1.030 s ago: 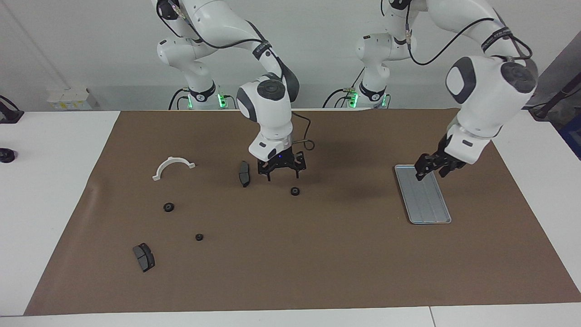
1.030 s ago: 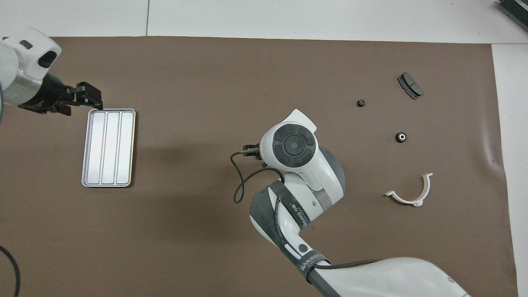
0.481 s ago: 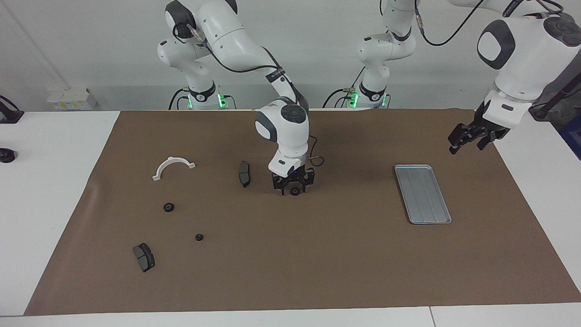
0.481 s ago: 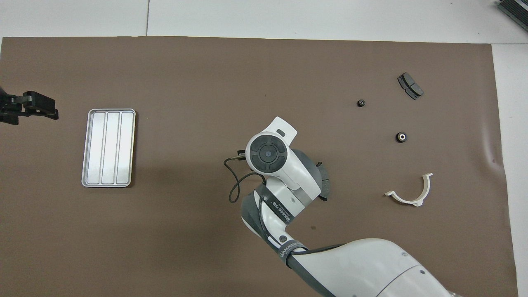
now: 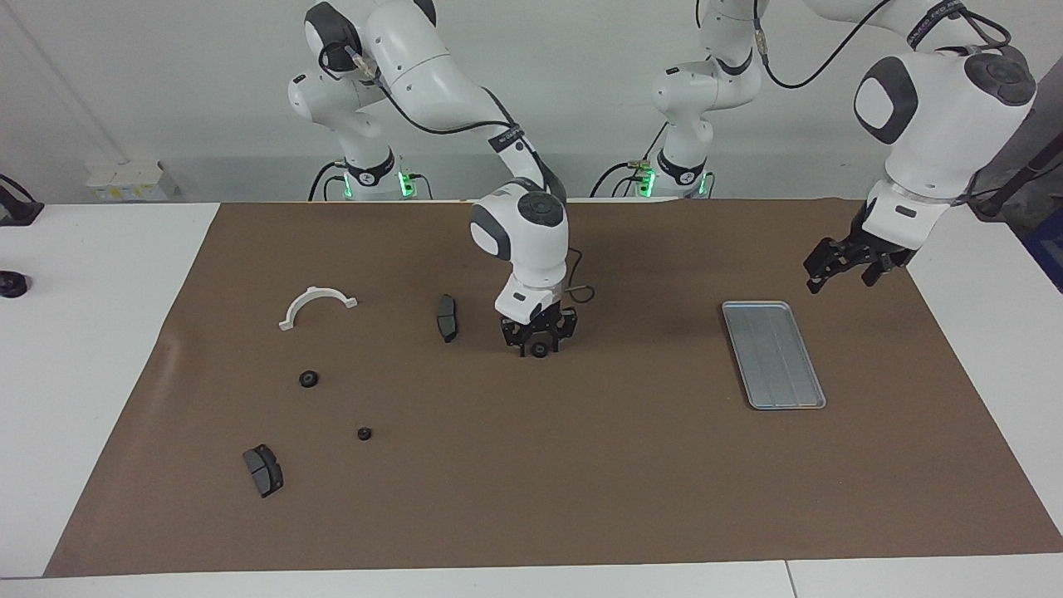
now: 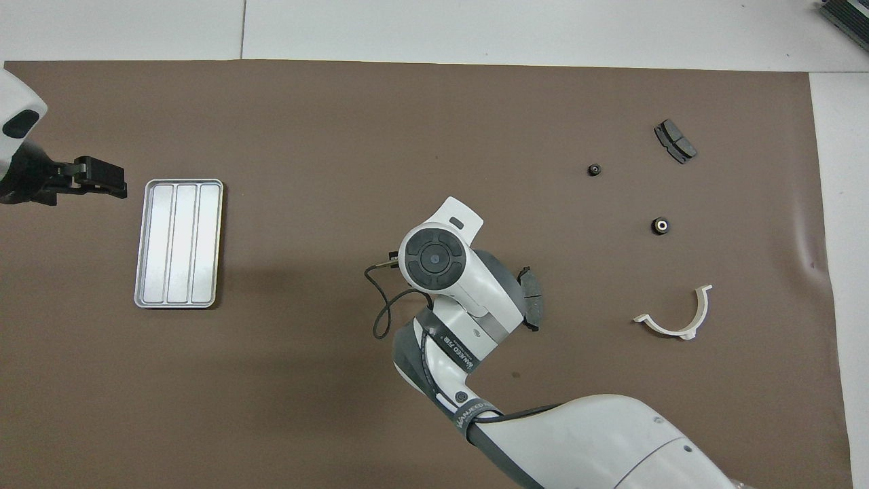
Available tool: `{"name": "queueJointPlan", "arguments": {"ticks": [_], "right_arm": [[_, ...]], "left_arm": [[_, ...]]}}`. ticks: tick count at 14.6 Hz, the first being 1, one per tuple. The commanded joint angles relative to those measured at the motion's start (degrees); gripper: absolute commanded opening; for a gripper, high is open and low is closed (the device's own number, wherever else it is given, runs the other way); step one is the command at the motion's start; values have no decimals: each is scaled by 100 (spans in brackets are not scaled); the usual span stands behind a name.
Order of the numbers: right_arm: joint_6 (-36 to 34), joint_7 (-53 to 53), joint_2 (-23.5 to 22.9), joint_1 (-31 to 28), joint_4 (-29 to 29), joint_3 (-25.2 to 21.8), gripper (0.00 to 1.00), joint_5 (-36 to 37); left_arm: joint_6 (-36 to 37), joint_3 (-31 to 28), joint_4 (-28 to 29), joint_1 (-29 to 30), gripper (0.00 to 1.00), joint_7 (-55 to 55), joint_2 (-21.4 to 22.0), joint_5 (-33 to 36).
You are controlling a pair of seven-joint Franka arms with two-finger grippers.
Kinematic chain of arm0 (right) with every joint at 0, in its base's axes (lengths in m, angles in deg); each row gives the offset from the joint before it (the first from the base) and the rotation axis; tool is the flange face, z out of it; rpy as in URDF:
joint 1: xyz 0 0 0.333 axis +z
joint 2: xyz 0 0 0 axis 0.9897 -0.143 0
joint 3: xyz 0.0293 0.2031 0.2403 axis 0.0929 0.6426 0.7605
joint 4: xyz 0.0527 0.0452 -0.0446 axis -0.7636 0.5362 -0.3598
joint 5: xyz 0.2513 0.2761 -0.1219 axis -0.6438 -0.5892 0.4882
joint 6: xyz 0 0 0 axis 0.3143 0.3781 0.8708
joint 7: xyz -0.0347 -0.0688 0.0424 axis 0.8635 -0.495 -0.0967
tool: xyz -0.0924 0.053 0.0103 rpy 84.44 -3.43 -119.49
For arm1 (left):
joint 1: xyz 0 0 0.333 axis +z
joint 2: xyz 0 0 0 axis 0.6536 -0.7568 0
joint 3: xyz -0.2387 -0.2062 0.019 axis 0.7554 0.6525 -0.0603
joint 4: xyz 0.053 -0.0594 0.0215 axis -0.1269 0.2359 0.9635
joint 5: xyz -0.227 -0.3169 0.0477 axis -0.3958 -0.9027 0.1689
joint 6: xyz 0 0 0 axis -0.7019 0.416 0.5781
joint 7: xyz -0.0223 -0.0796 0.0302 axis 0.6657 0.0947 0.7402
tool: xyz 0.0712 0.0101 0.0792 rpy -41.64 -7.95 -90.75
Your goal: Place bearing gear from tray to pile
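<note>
I am looking at the bearing gear (image 5: 540, 350), a small black round piece lying on the brown mat of the worktop (image 5: 581, 465), well away from the tray (image 5: 773, 354) toward the right arm's end. The right pincer (image 5: 538, 342) is hanging low right over the gear, fingers spread either side of it; I cannot tell whether they are touching it. A dark brake pad (image 5: 447, 317) is lying just beside the gear, with the rest of the pile (image 5: 309, 379) spreading farther toward the right arm's end. The tray is showing nothing in it. I am judging the gear off the tray already, and what remains is settling it among the pile. The left pincer (image 5: 840, 264) is waiting in the air near the tray, fingers spread.
</note>
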Motion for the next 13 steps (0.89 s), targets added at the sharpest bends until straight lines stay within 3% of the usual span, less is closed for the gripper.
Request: {"name": "queueJointPlan", "arguments": {"ticks": [1, 3, 5, 9, 11, 13], "right_arm": [[10, -103, -13, -3, -64, -14, 0, 139], [-278, -112, 135, -99, -223, -23, 0, 52], [-726, -25, 722, -449, -66, -40, 0, 51], [-992, 1071, 1830, -1476, 881, -40, 0, 51], [-992, 1783, 2165, -1942, 1418, -40, 0, 51], [-983, 2512, 2271, -2339, 1726, -32, 0, 43]], "left_arm": [[-113, -49, 127, -88, 100, 32, 140, 124], [-69, -31, -74, -88, 100, 41, 140, 116], [307, 4, -487, -88, 100, 41, 105, 98], [1266, 144, -1340, -185, 100, 58, -18, 98], [1197, 171, -1263, -281, 100, 102, 78, 116], [1066, 171, -773, -282, 100, 347, 305, 116]]}}
